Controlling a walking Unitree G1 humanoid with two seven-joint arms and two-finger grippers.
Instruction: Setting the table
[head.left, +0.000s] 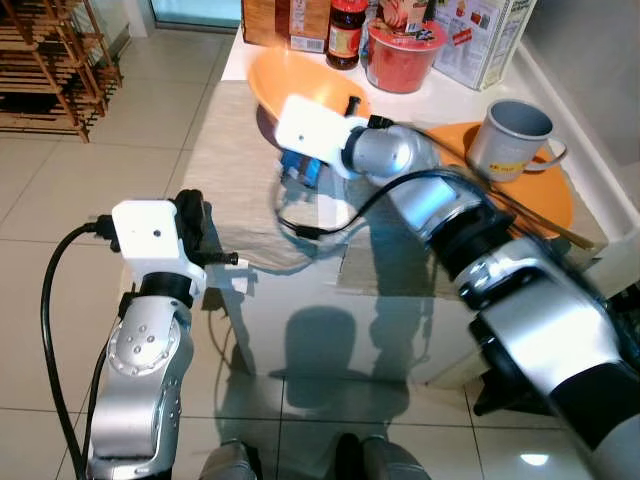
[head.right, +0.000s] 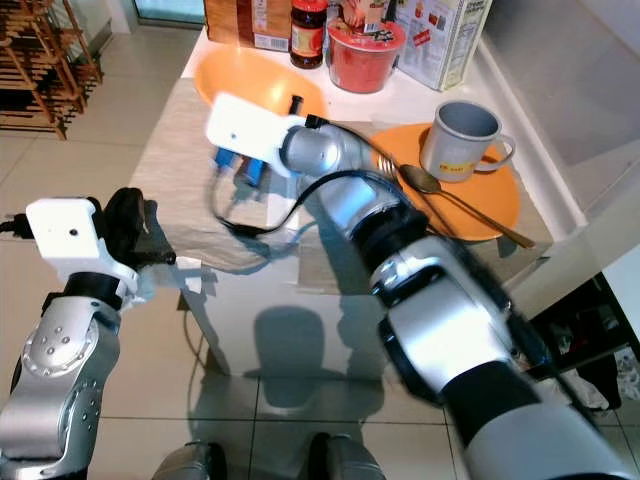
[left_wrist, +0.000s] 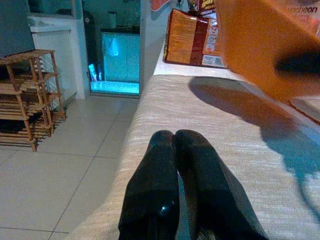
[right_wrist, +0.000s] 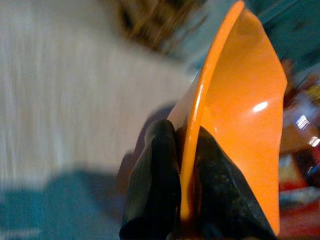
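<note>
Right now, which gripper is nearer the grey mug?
The right. The right gripper is clamped on the orange plate's rim, across the table from the grey mug. The left gripper rests shut at the placemat's near edge, farther off.

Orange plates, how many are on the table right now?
2. One orange plate is held tilted above the placemat in the right gripper; the other plate lies under the grey mug and spoon.

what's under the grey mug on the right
The grey mug stands on a flat orange plate, beside a spoon lying on that plate. Under the plate, the placemat is partly covered.
</note>
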